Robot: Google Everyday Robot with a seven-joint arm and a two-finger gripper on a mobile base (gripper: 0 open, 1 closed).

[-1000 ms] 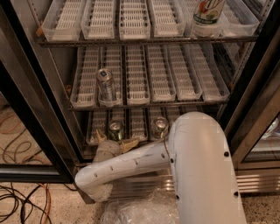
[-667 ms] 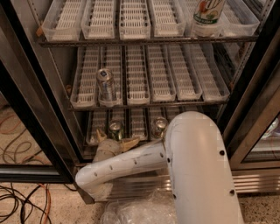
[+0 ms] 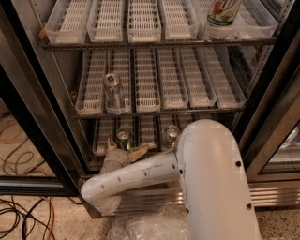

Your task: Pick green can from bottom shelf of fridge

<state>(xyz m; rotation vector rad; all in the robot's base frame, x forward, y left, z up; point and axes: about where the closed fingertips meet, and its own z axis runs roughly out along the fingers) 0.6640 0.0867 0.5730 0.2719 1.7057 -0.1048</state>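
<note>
Trailing over the speckled floor at the near left, cables [image 3: 21, 218] are lying outside the fridge [image 3: 58, 101]. Inside, on the middle rack [image 3: 173, 82], a taller silver can [image 3: 112, 90] is standing upright in a left-hand lane. Below it, on the bottom shelf [image 3: 147, 131], the green can [image 3: 123, 137] is standing upright near the front edge. The gripper [image 3: 125, 147] is sitting right at it — its tan jaws are closing, one to each side of the can's lower half, and I cannot tell whether they are pressing on it. Further right on the same shelf a paler silver-grey can [image 3: 170, 136] is standing, partly hidden by the white arm [image 3: 211, 183]. At the far top right a bottle [image 3: 224, 14] is resting on the upper rack.
</note>
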